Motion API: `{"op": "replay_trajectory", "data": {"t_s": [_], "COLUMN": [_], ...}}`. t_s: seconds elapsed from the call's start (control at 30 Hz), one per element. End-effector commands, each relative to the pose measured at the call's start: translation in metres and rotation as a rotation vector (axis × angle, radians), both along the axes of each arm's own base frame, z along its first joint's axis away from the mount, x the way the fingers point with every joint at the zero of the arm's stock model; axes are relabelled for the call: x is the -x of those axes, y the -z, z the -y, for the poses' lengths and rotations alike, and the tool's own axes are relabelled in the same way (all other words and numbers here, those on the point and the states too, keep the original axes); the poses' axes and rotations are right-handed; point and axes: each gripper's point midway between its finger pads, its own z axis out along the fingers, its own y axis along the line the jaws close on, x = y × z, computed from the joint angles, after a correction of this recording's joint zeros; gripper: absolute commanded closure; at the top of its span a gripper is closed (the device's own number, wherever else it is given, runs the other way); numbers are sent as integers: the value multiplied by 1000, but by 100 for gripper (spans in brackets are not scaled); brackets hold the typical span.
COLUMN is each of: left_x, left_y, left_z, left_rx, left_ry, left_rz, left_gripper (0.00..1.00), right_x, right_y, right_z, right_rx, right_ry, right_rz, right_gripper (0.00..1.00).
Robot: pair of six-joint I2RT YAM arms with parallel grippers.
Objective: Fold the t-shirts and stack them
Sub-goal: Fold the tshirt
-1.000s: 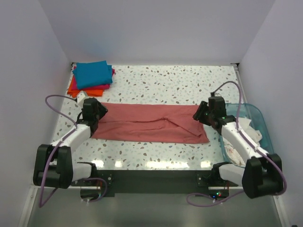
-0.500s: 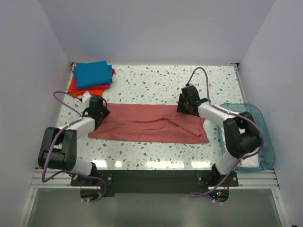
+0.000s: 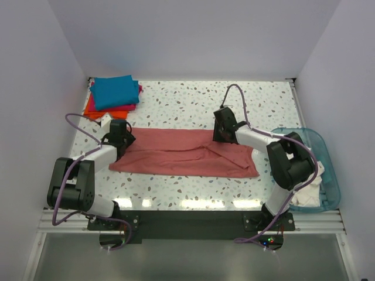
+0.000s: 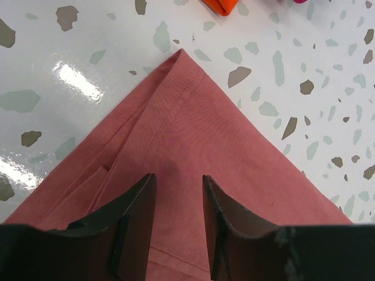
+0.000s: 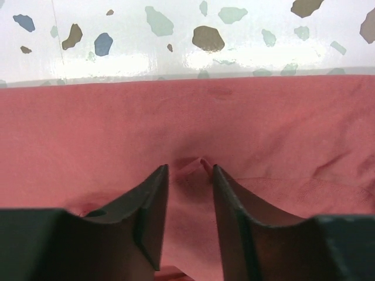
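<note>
The salmon-red t-shirt (image 3: 184,153) lies folded into a long strip across the table. My left gripper (image 3: 120,132) is open over its far left corner, fingertips down on the cloth (image 4: 176,134), gripper (image 4: 177,177). My right gripper (image 3: 221,125) is open over a fold in the shirt, right of middle; a small pucker of cloth (image 5: 196,167) stands between its fingertips, gripper (image 5: 188,168). The teal-blue shirt (image 3: 115,92) tops a folded stack at the far left, over the magenta-pink one (image 3: 138,89) and the orange one (image 3: 101,110).
A translucent blue tub (image 3: 324,151) sits at the right edge with white cloth (image 3: 309,190) in it. White walls close in on the left, back and right. A corner of the orange shirt (image 4: 222,4) shows just beyond the left gripper.
My right arm has swung left from the shirt's right end to a fold near its middle, uncovering the tub. My left gripper has shifted slightly down toward the cloth.
</note>
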Motion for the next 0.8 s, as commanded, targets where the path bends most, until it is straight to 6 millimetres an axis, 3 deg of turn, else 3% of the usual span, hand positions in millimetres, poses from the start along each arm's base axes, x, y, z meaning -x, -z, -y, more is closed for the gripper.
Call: {"op": "replay_trajectory", "data": {"t_s": [0.0, 0.17, 0.3, 0.6, 0.77], "left_x": [-13, -13, -13, -12, -11], "left_y": [-13, -12, -13, -14, -13], "left_z": [-3, -2, -3, -3, -4], "left_rx": [6, 16, 19, 27, 33], "left_ry": [-12, -8, -8, -11, -14], "left_rz": [59, 60, 64, 68, 70], "left_gripper": [58, 58, 59, 59, 59], "right_x": [-18, -16, -14, 5, 35], "right_y": [-17, -16, -21, -62, -76], "right_z": [-1, 1, -2, -14, -32], "right_rx": [9, 22, 10, -84, -126], "right_ry": [34, 32, 21, -16, -71], "right_rz": [71, 62, 66, 129, 159], "right_gripper": [63, 79, 100, 100, 100]}}
